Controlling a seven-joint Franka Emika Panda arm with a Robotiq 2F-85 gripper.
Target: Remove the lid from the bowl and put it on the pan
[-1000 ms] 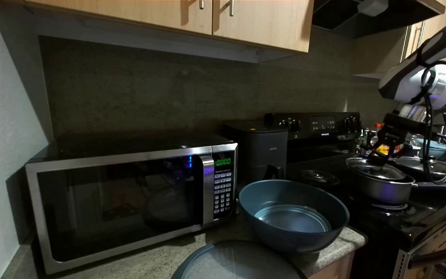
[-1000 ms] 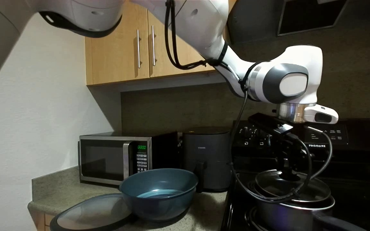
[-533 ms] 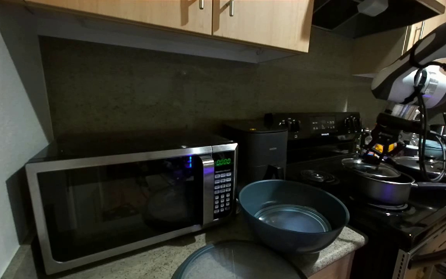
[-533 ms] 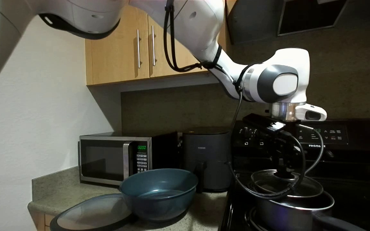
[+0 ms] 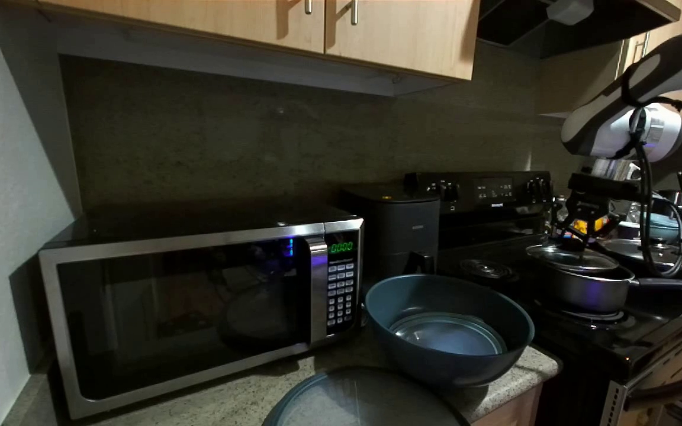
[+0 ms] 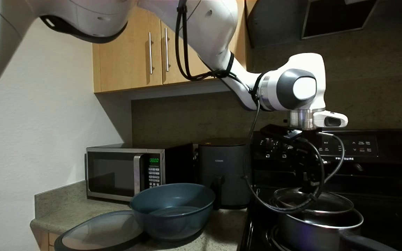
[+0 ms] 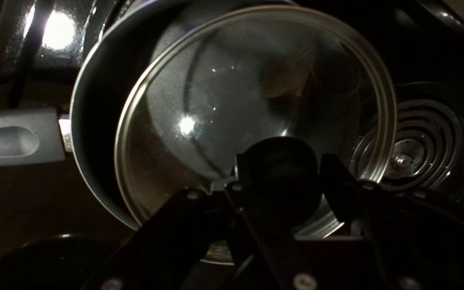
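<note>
Your gripper (image 7: 282, 177) has the lid (image 7: 252, 117) over the pan (image 5: 592, 293)

You are pinching the lid by the round black knob (image 7: 282, 157) in its middle. The knob sits snugly between your gripper's two fingers (image 7: 334, 181). The lid is see-through glass with a shiny rim.

Look down in the wrist view. The lid covers much of the pan, but it is not in the middle. On the side with the grey handle (image 7: 18, 137), a curved strip of the pan shows. On the far side, the lid sticks out past the pan. You cannot tell from here if the lid touches the pan's edge.

The pan stands on a burner of the black stove (image 5: 672, 310). A round coil burner (image 7: 411, 149) shows near it.

In both exterior views, the big blue bowl (image 6: 173, 223) is on the counter (image 6: 79, 209), well apart from your lid. You can see inside it. Just beside it is a large round cover (image 6: 103, 230) with a dark rim. Behind the bowl are a microwave (image 6: 112, 172) and a tall dark air fryer (image 6: 223, 174).
</note>
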